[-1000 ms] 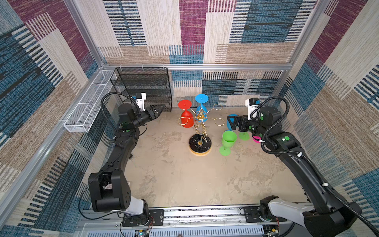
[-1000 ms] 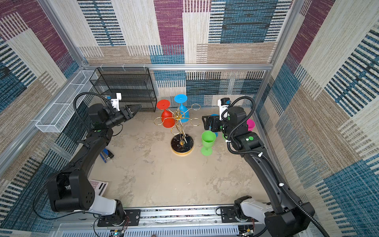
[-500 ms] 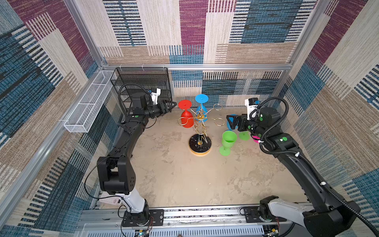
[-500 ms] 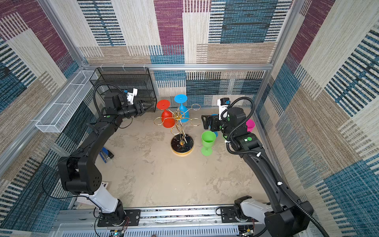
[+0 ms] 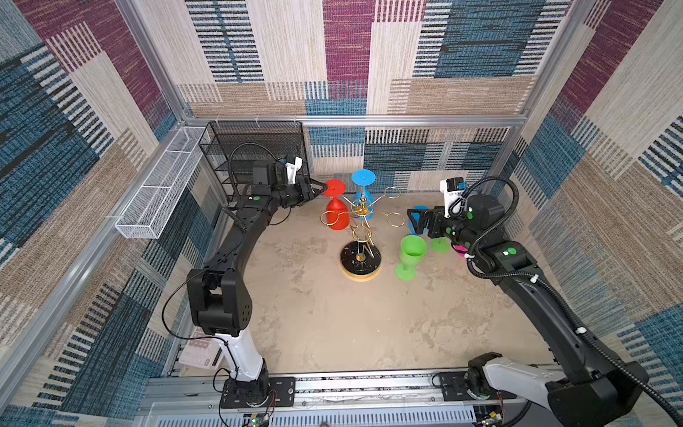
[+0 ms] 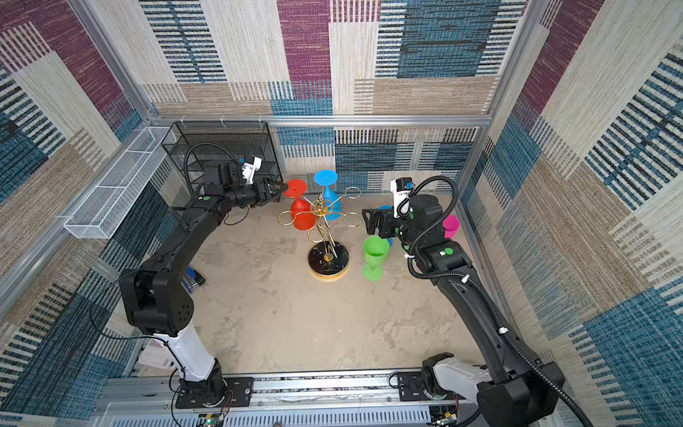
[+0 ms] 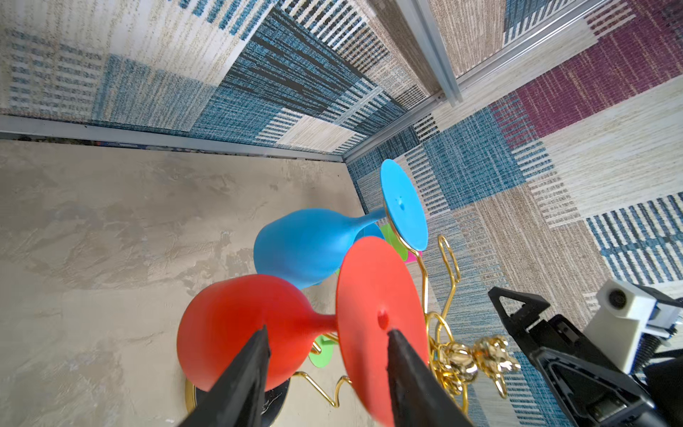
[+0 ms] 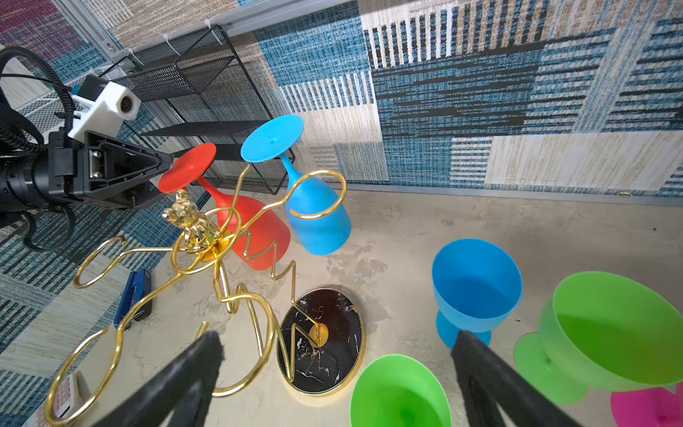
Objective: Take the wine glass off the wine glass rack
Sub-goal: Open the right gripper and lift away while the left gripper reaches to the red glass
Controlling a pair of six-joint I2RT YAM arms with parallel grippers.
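Note:
The gold wire wine glass rack (image 5: 360,260) (image 6: 329,258) (image 8: 319,340) stands mid-table on its round black base. A red wine glass (image 5: 337,216) (image 6: 303,218) (image 7: 240,325) (image 8: 255,229) and a blue wine glass (image 5: 364,177) (image 6: 325,177) (image 7: 306,247) (image 8: 318,218) hang from it upside down. My left gripper (image 5: 320,188) (image 6: 282,187) (image 7: 327,331) is open at the red glass's foot. In the left wrist view its jaws straddle the stem without closing on it. My right gripper (image 5: 412,222) (image 6: 367,222) (image 8: 337,336) hangs wide open and empty to the right of the rack.
A green glass (image 5: 412,251) (image 6: 376,251) (image 8: 399,388) stands upright right of the rack's base. A blue cup (image 8: 476,284), a second green glass (image 8: 613,329) and a pink one (image 6: 451,225) crowd the right side. Back left are a black mesh shelf (image 5: 255,148) and a white basket (image 5: 159,196).
My left arm has swung right from the shelf to the rack, bringing its tips up to the red glass's foot, and its jaws have narrowed a little. The right arm has stayed put.

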